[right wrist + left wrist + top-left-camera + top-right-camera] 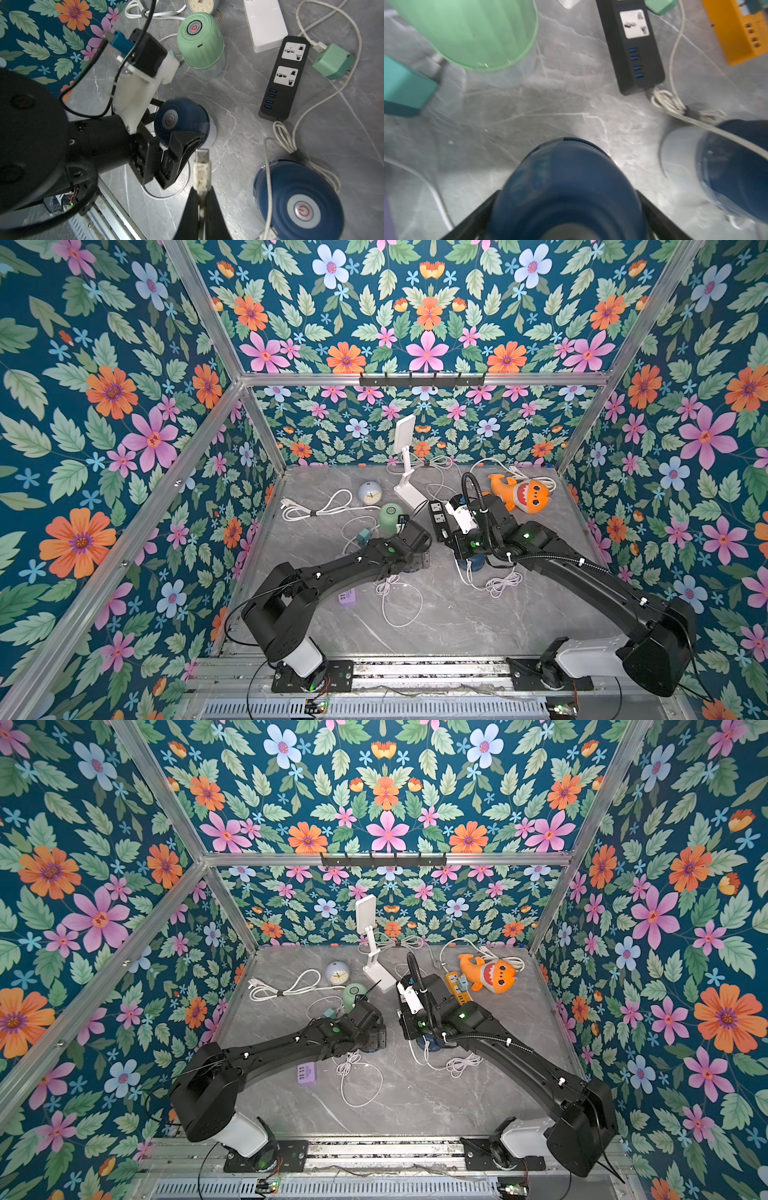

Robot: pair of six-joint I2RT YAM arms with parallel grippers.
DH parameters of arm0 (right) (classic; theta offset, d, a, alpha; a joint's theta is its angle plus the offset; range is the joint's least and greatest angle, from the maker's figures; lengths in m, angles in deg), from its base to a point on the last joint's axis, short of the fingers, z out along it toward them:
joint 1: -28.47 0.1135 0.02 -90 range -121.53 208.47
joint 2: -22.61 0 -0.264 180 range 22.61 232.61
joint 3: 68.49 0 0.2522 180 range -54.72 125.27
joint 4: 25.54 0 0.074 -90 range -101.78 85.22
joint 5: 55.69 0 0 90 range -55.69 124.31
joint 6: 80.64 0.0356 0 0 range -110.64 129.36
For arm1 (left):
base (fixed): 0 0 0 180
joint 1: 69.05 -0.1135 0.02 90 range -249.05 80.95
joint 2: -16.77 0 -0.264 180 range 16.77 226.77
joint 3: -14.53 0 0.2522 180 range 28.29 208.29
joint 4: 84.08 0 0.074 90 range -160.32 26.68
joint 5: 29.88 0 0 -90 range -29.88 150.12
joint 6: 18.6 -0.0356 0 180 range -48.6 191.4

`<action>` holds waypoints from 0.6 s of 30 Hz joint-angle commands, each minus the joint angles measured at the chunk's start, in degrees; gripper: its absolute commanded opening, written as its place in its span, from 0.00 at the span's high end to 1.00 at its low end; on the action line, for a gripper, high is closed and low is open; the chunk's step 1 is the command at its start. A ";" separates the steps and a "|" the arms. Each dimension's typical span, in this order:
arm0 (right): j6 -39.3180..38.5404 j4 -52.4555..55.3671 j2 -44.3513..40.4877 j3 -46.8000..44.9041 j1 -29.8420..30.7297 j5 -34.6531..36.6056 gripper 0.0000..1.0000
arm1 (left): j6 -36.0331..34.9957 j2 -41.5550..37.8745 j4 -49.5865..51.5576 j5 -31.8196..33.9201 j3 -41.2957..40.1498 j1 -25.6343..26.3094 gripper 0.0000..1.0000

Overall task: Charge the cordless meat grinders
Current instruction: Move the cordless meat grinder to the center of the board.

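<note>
Place: a staged robot test booth dressed as a home corner.
Walls: floral wallpaper panels (124, 406) in bare aluminium frame struts (291, 379).
Bench: grey marble-look bench (457, 614); left arm (332, 568) and right arm (582, 572) bolted to a metal rail (428, 670) at its near edge.
Props: alarm clock (370, 492), white desk lamp (405, 433), orange toy shark (521, 494), black power strip (278, 97), loose white cables (320, 510).

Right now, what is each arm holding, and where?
Right jaws: white USB cable, pinched just behind its plug. Left jaws straddle a navy grinder; grip unclear.

Our grey marble-patterned tabletop (457, 614)
Either side of the black plastic power strip (284, 79), we see a pale-green domed grinder (199, 41) and mint cube adapter (332, 62).
</note>
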 commanded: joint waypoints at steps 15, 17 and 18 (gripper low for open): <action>-1.61 0.20 -4.46 -1.33 -0.58 4.82 1.00 | 11.26 -10.71 -17.67 -13.54 -9.96 2.86 0.01; -1.63 0.48 -4.67 -1.27 -0.58 4.92 1.00 | 11.73 -11.40 -18.01 -13.34 -10.51 3.30 0.01; -1.72 0.65 -4.75 -1.15 -0.58 4.87 1.00 | 11.82 -11.87 -17.78 -13.09 -10.72 3.43 0.01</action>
